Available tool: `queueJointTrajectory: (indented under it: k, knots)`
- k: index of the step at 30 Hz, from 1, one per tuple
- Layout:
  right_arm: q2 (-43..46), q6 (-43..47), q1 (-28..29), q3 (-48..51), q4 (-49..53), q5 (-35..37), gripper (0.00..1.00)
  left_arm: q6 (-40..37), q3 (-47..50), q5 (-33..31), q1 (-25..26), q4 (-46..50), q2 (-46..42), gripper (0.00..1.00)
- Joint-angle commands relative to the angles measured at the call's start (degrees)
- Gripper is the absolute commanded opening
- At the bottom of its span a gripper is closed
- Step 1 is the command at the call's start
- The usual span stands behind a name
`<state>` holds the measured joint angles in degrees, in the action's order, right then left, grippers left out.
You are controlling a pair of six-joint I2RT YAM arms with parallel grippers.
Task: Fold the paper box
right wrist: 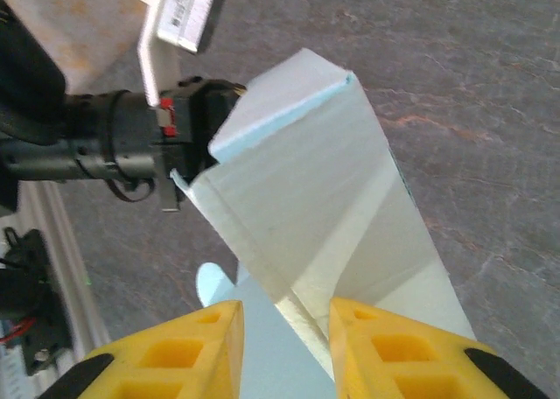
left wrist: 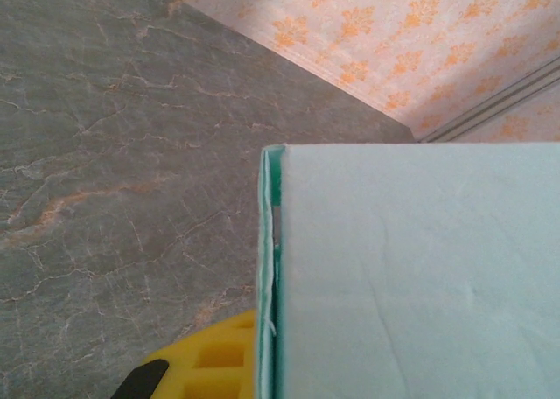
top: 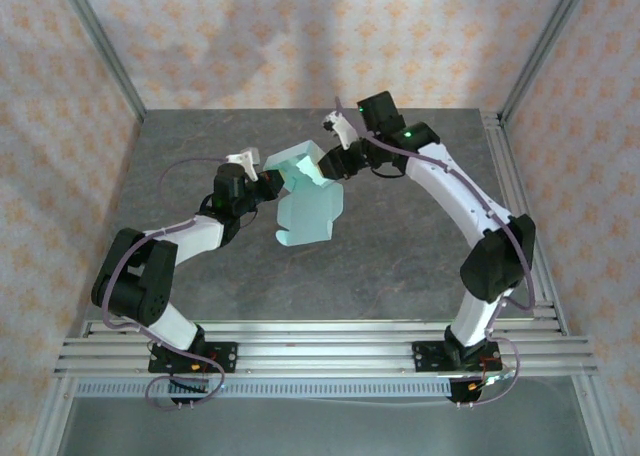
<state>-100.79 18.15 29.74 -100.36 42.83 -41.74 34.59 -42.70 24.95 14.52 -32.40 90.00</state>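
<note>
Top view: the paper box (top: pixel 305 201), half-formed, hangs clear of the table (top: pixel 420 266) between the arms, its upper part squared up and a flat flap drooping below, with the left gripper (top: pixel 266 184) at its left edge and the right gripper (top: pixel 332 164) at its upper right. 
Left wrist: one yellow finger (left wrist: pixel 210 364) lies tight along the card edge, jaws together on the box wall. It is a thin-edge pinch, so a sideways push could slide the card out or pivot it. 
Right wrist: jaws apart, straddling a raised crease without visibly pressing, so closing off the crease line would likely crush the panel or set a crooked fold.
</note>
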Motion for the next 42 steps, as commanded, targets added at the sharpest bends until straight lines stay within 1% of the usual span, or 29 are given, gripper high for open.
queueJointTrajectory:
  k: [1, 5, 14, 19, 21, 23, 28, 33, 36, 38, 42]
  knots:
    - [-1.06, 2.62, 1.14, -2.13, 1.56, 6.85, 0.30, 0.72, -1.45, 0.65, -0.29, -2.20, -0.61, 0.00]
    - [-0.89, 3.08, 2.30, -1.31, -0.28, 11.64, 0.26, 0.83, -1.27, 0.63, -0.37, -2.32, -0.85, 0.00]
    - [-0.46, 5.69, 6.68, 1.80, -6.59, 27.31, 0.27, 0.66, -1.30, 0.73, -0.31, -1.91, -1.14, 0.00]
    - [-0.16, 5.66, 8.20, 3.86, -11.31, 32.76, 0.27, 0.57, -1.35, 0.85, -0.26, -1.71, -1.29, 0.00]
    - [0.03, 5.67, 8.80, 4.57, -13.17, 35.65, 0.24, 0.43, -1.31, 0.93, -0.24, -1.54, -1.40, 0.00]
    - [0.16, 5.11, 9.10, 5.26, -14.81, 37.37, 0.21, 0.39, -1.17, 0.89, -0.31, -1.53, -1.49, 0.00]
    - [-0.76, 4.22, 9.50, 5.34, -15.22, 40.11, 0.21, 0.39, -1.33, 1.29, -0.28, -1.54, -1.45, 0.00]
    - [-1.79, 4.58, 11.41, 5.96, -17.61, 44.89, 0.21, 0.05, -1.73, 1.68, -0.11, -1.21, -1.31, 0.00]
    - [-2.86, 4.38, 12.48, 5.72, -19.20, 49.11, 0.21, -0.05, -1.99, 1.69, 0.11, -1.04, -1.23, 0.00]
    - [-3.68, 4.59, 13.25, 5.61, -20.37, 53.15, 0.21, -0.22, -2.12, 1.70, 0.24, -1.00, -1.23, 0.00]
    - [-4.39, 6.23, 14.79, 6.49, -23.96, 60.24, 0.17, -0.29, -2.04, 1.70, 0.33, -0.82, -1.31, 0.00]
